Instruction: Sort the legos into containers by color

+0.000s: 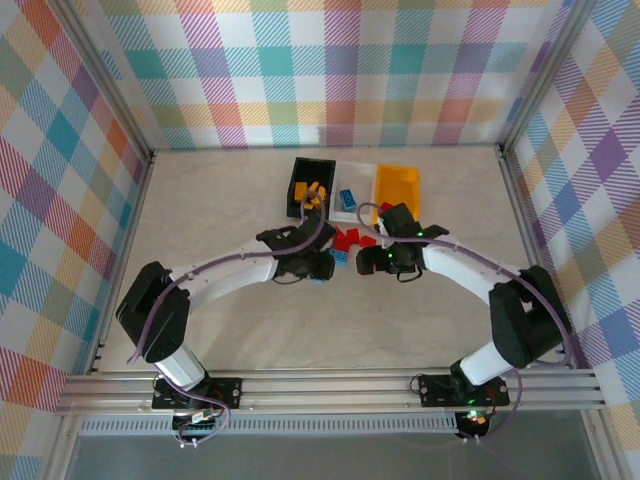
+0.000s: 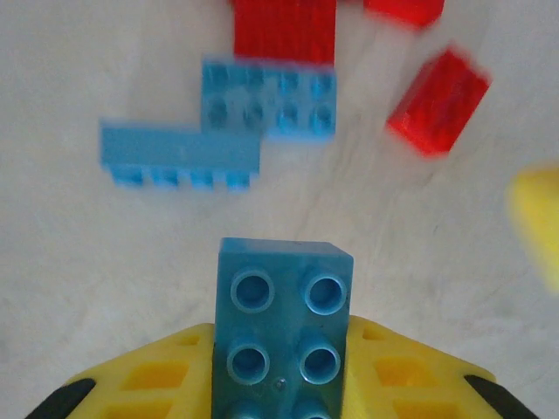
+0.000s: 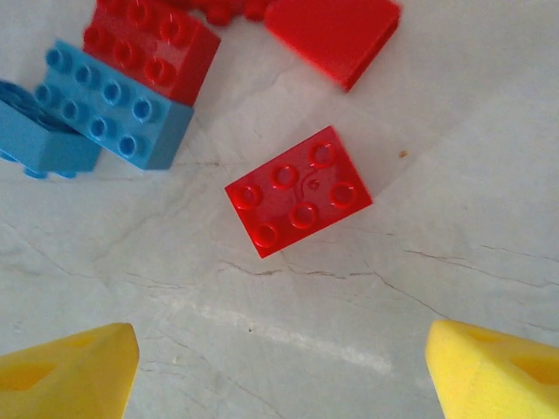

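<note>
Now | left end effector (image 2: pixel 281 377) pinching blue brick (image 2: pixel 284 323) | right end effector (image 3: pixel 281 371) spread, red brick (image 3: pixel 299 191) ahead, bare table (image 3: pixel 454 262) around it

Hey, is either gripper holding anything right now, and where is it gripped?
The left gripper holds a small blue studded plastic brick, pinched by two opposite sides between its yellow fingers. The right gripper is open, holding nothing.

Three bins are joined in a row: a black bin (image 1: pixel 297 178) holding yellow bricks (image 1: pixel 314 193), a white bin (image 1: pixel 355 172) holding a blue piece (image 1: pixel 347 197), and a yellow-orange bin (image 1: pixel 398 183). A blue brick (image 2: pixel 281 297) is clamped studs-up in the left gripper (image 2: pixel 281 367). A red six-stud brick (image 3: pixel 299 190) is laid flat, studs up, apart from the nearby red and blue cluster (image 3: pixel 131 83).
</note>
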Available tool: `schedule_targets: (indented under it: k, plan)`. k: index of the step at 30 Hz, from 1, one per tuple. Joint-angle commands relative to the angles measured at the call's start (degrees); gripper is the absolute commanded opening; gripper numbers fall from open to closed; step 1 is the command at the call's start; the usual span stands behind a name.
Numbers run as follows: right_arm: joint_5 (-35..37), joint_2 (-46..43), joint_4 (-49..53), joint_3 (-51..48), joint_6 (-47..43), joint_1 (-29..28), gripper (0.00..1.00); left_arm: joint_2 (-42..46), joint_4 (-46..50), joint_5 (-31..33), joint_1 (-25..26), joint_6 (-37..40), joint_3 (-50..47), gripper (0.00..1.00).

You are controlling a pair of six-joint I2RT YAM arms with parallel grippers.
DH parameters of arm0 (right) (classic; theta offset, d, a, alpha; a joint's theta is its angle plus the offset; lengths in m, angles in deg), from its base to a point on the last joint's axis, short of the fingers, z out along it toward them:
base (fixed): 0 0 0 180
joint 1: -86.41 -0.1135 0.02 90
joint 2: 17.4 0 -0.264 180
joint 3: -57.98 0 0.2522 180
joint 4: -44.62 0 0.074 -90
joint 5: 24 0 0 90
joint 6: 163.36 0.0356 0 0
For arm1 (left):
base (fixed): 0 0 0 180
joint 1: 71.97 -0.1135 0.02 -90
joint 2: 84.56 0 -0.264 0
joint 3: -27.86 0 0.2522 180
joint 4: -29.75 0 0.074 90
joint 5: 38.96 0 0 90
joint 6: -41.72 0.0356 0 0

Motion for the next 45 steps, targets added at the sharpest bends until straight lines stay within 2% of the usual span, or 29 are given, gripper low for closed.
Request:
schedule_targets:
  k: [1, 8, 13, 20, 29, 32, 36, 39, 45]
  plan:
    - [2.44, 2.66, -0.26, 2.04, -3.46, -1.54, 0.86, -2.06, 3.85, -0.21, -4.14, 5.84, 8.06, 0.18]
    - [2.83, 8.38, -2.52, 3.42, -6.06, -2.39, 0.85, -12.26, 6.53, -3.00, -9.95, 10.01, 24.94, 0.18]
    - [4.56, 10.77, -3.59, 4.74, -7.26, -2.43, 0.84, -20.00, 7.01, -3.12, -10.10, 13.36, 35.33, 0.18]
    - [4.89, 12.71, -7.79, 4.80, -7.58, -2.43, 0.82, -33.47, 5.89, -4.10, -10.13, 13.58, 48.97, 0.19]
    - [6.90, 14.98, -8.20, 6.14, -9.42, -2.69, 0.78, -48.43, 10.52, -3.75, -10.38, 14.67, 69.84, 0.23]
    - [7.12, 15.25, -8.42, 6.26, -9.51, -2.93, 0.75, -51.83, 11.17, -3.90, -10.70, 14.58, 74.13, 0.24]
    - [7.21, 14.96, -8.60, 6.17, -9.61, -3.21, 0.67, -54.63, 10.81, -3.74, -11.15, 14.26, 76.48, 0.37]
    - [7.32, 14.36, -8.78, 5.74, -9.47, -3.39, 0.60, -55.72, 10.90, -4.34, -11.66, 13.42, 76.88, 0.42]
    - [7.29, 11.75, -8.38, 4.40, -8.39, -3.66, 0.57, -55.12, 11.43, -5.99, -11.85, 12.05, 76.63, 0.55]
